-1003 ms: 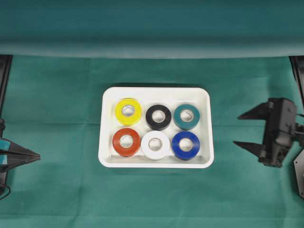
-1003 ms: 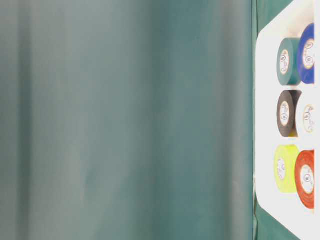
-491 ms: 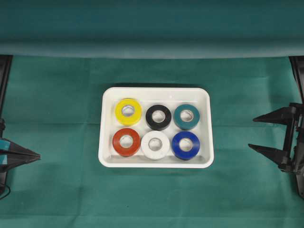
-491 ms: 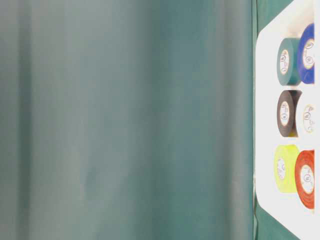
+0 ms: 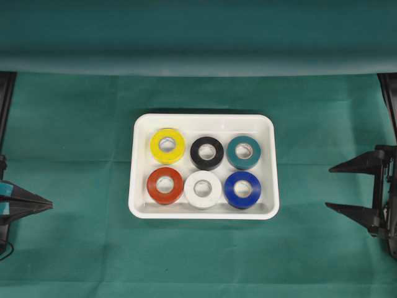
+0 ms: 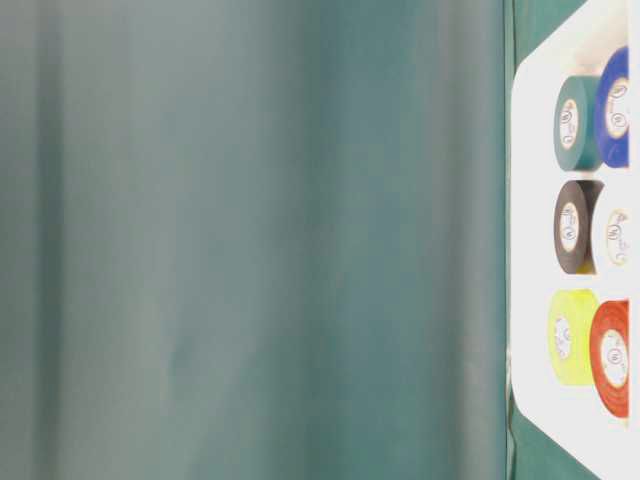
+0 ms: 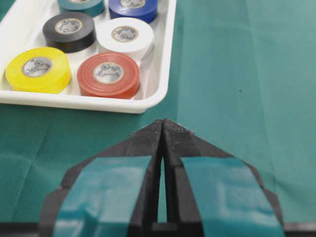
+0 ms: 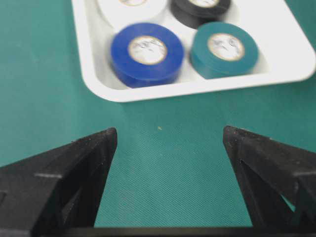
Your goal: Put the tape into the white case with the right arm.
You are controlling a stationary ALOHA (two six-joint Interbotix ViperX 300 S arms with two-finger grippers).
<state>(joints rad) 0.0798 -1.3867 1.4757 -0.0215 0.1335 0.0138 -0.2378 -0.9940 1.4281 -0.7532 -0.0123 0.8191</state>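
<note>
The white case [image 5: 205,117] sits mid-table with several tape rolls lying flat inside: yellow [image 5: 167,146], black [image 5: 207,153] and teal [image 5: 244,152] at the back, red [image 5: 165,185], white [image 5: 203,189] and blue [image 5: 242,189] in front. My right gripper [image 5: 329,187] is open and empty at the right edge, well clear of the case. In the right wrist view the right gripper [image 8: 169,131] frames bare cloth, with the blue roll [image 8: 147,52] and teal roll [image 8: 224,48] beyond. My left gripper [image 5: 48,203] is shut at the left edge, and the left gripper [image 7: 162,122] points at the case corner [image 7: 148,103].
Green cloth [image 5: 80,136] covers the table, with a raised fold [image 5: 198,62] along the back. The table-level view shows mostly blurred green cloth, with the case [image 6: 530,250] at its right edge.
My right gripper has drawn back to the right, away from the case, with its jaws still open. The rolls, the case and the left gripper have not moved.
</note>
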